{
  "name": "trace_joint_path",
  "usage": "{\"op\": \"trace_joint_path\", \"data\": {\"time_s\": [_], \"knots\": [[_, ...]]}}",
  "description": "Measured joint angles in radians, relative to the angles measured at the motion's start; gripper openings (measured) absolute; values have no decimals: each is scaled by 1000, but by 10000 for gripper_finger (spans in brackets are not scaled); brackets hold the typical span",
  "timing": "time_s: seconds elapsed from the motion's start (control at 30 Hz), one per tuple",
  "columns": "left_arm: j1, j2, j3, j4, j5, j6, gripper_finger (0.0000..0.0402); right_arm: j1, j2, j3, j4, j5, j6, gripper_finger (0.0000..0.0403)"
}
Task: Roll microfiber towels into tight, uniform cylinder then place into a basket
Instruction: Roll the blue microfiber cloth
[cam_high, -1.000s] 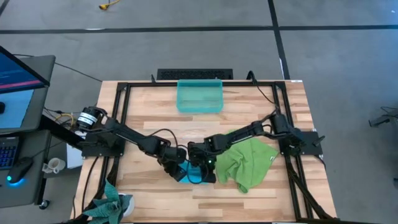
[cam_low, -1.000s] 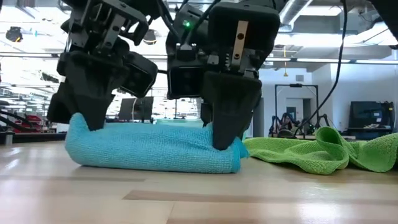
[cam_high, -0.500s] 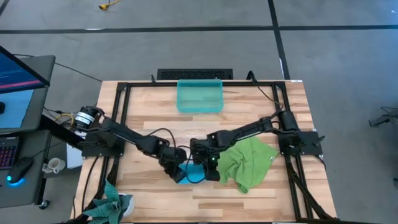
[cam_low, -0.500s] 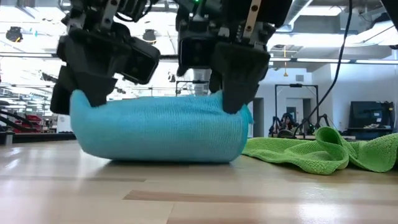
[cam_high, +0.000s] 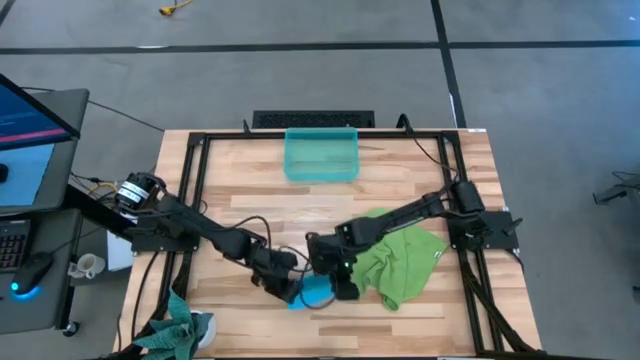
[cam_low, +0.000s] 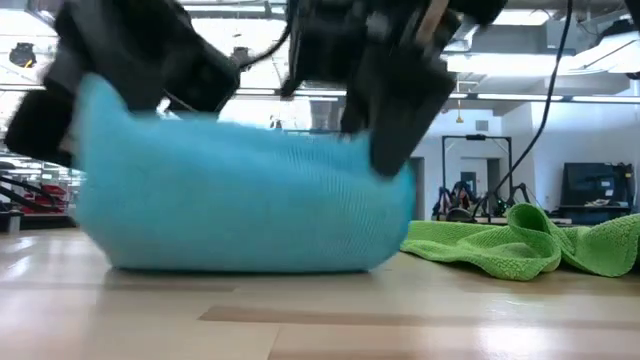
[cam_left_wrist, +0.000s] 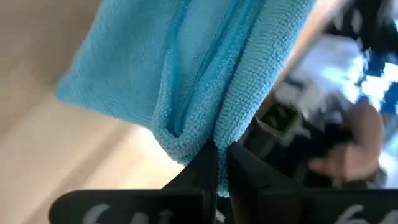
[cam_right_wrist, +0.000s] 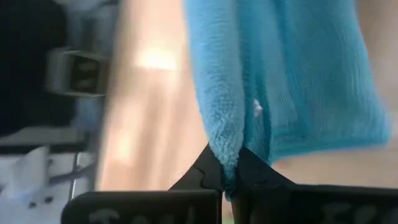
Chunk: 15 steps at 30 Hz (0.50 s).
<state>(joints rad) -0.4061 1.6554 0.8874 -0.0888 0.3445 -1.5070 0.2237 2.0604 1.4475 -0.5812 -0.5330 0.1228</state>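
While both arms meet near the tabletop's front edge | left pincer (cam_high: 283, 287) and right pincer (cam_high: 335, 285) each clenched on the blue towel (cam_high: 313, 293), one per end, likely keeping it even | green towel (cam_high: 400, 260) waits beside | basket (cam_high: 321, 155) at back edge

Left end effector (cam_high: 283, 290) clamped, right end effector (cam_high: 343, 291) clamped, side by side
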Motion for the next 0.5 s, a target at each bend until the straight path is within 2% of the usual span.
{"op": "trace_joint_path", "data": {"time_s": [0.1,0.23,0.5], "knots": [[18,1,-2,-65,-23,-37,10,-44,44,1,28,-54,8,18],[36,1,0,-60,-12,-46,10,-75,82,2,31,-198,8,19],[40,0,3,-22,-26,3,10,-35,61,8,-73,-224,-32,18]]}}
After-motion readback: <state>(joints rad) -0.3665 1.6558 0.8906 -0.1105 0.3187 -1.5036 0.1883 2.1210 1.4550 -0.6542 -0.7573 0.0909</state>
